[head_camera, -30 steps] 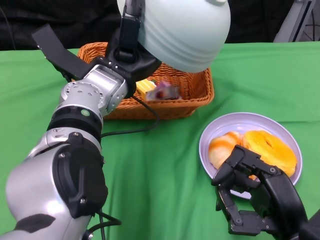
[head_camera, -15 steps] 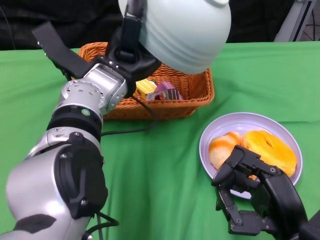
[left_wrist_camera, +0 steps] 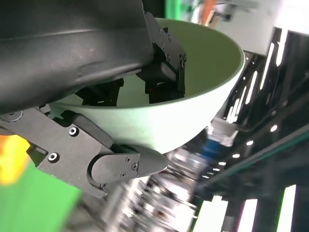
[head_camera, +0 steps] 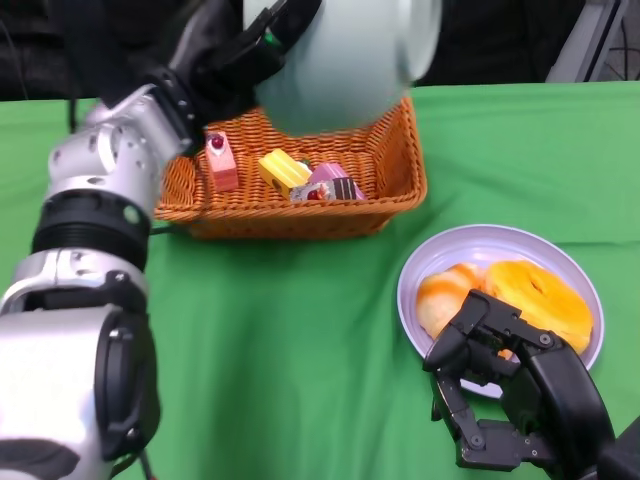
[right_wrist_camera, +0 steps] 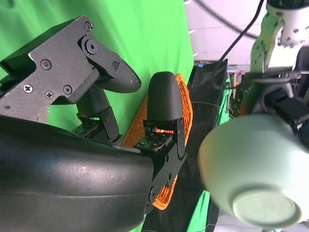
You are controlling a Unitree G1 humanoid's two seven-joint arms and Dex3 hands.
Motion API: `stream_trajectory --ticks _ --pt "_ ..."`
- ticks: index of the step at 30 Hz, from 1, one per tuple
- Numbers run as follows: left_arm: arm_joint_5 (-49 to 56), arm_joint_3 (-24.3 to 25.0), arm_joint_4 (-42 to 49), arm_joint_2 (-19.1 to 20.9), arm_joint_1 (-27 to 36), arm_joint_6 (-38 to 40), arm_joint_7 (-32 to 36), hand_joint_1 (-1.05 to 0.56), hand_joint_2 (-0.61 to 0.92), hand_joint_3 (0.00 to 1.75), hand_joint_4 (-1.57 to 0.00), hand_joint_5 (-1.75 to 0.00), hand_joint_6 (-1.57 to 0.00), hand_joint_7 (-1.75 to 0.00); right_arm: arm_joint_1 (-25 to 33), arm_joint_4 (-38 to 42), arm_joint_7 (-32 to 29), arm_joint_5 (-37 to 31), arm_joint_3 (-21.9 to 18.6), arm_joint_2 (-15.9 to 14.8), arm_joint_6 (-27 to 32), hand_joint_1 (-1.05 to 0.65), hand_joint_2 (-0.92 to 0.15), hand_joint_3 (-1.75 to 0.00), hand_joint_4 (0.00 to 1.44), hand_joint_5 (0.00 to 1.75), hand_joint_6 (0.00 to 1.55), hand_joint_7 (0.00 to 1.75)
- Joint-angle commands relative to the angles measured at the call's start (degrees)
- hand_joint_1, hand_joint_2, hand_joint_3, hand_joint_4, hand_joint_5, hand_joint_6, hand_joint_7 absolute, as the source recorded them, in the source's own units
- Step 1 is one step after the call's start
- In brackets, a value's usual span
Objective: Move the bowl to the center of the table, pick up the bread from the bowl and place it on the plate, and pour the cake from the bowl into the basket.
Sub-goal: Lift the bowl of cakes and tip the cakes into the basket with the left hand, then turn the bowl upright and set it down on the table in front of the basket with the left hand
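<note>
Black fingers of the left hand [head_camera: 235, 60] are seen clamped over the rim of the pale green bowl [head_camera: 340, 55], held tipped and raised above the wicker basket [head_camera: 395, 185]; only the left wrist view shows fingers [left_wrist_camera: 161, 67] inside the bowl and its interior bare. Cake pieces [head_camera: 300, 178] are seen lying in the basket in the head view alone, while the right wrist view shows the bowl's underside [right_wrist_camera: 263, 205]. At the near right, the right hand [head_camera: 505, 385] is held loosely curled with nothing in it, overlapping the near rim of the plate [head_camera: 440, 262] that carries the bread [head_camera: 535, 295].
</note>
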Motion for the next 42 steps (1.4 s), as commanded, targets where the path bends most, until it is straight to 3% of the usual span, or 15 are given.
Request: stream_trajectory --ticks 1,5,9,12,13,16,22,31,33,35,37,42 --pt "5.5 -4.8 -7.0 3.1 4.7 -11.7 -3.2 -0.27 0.72 0.79 -0.77 -1.75 -0.68 -1.65 0.5 -1.1 -0.2 0.4 -0.6 -0.5 0.1 -0.07 -0.45 -1.26 0.74 1.75 0.60 1.58" --pt "10.8 -8.2 -12.4 5.1 9.9 -24.2 -1.6 -0.32 0.75 0.68 -0.74 -1.75 -0.59 -1.70 0.3 -0.8 0.0 0.8 -1.0 -0.6 -0.1 -0.07 -0.46 -1.25 0.73 1.75 0.60 1.59" --pt "17.2 -11.1 -15.2 7.6 14.2 -38.1 1.8 -0.32 0.81 0.61 -0.78 -1.75 -0.64 -1.57 0.2 -0.9 0.1 0.9 -1.2 -0.7 0.3 -0.07 -0.48 -1.20 0.72 1.75 0.59 1.59" --pt "18.2 -11.9 -14.7 8.3 15.0 -42.1 2.4 -0.30 0.85 0.56 -0.80 -1.75 -0.65 -1.51 0.2 -0.9 0.1 0.8 -1.2 -0.7 0.4 -0.07 -0.48 -1.20 0.72 1.75 0.59 1.59" --pt "20.8 -12.6 -14.4 9.4 16.0 -48.2 4.1 -0.29 0.85 0.55 -0.80 -1.75 -0.65 -1.51 0.2 -0.9 0.1 0.9 -1.3 -0.6 0.6 -0.07 -0.48 -1.20 0.72 1.75 0.59 1.59" --pt "27.9 -14.1 -13.3 12.0 18.3 -61.5 9.4 -0.28 0.88 0.47 -0.82 -1.75 -0.75 -1.28 0.0 -0.9 0.3 1.3 -1.4 -0.5 0.9 -0.05 -0.48 -1.22 0.71 1.75 0.58 1.58" --pt "43.9 -14.7 -7.4 16.5 19.0 -81.8 24.7 -0.21 0.83 0.44 -0.74 -1.73 -0.77 -1.22 -0.2 -0.9 0.4 1.8 -1.5 -0.5 1.6 -0.05 -0.48 -1.22 0.72 1.75 0.58 1.58" --pt "66.6 -13.4 -8.0 21.8 24.2 -91.0 50.3 -0.20 0.84 0.42 -0.73 -1.75 -0.71 -1.35 -0.3 -0.3 0.5 1.2 -2.0 -0.8 0.6 -0.07 -0.47 -1.22 0.72 1.75 0.58 1.57" --pt "72.9 -14.3 -9.4 23.2 26.0 -90.7 58.2 -0.16 0.81 0.45 -0.72 -1.75 -0.65 -1.52 -0.3 -0.4 0.8 1.7 -2.1 -0.8 0.7 -0.07 -0.47 -1.22 0.72 1.75 0.59 1.57" --pt "78.6 -16.1 -10.7 24.9 27.5 -89.8 65.9 -0.13 0.78 0.44 -0.71 -1.75 -0.63 -1.53 -0.2 -0.6 1.0 2.1 -2.2 -0.7 1.2 -0.07 -0.47 -1.22 0.72 1.75 0.59 1.57" --pt "83.8 -18.8 -11.5 26.6 28.3 -88.2 74.0 -0.12 0.77 0.41 -0.70 -1.75 -0.68 -1.43 -0.1 -0.8 1.0 2.2 -2.3 -0.7 1.6 -0.08 -0.47 -1.22 0.72 1.75 0.59 1.57" --pt "93.3 -27.8 -10.9 31.2 29.8 -83.3 93.5 -0.12 0.79 0.34 -0.70 -1.75 -0.67 -1.41 -0.3 -0.6 1.0 1.5 -2.5 -0.8 1.3 -0.08 -0.48 -1.19 0.71 1.75 0.58 1.55"
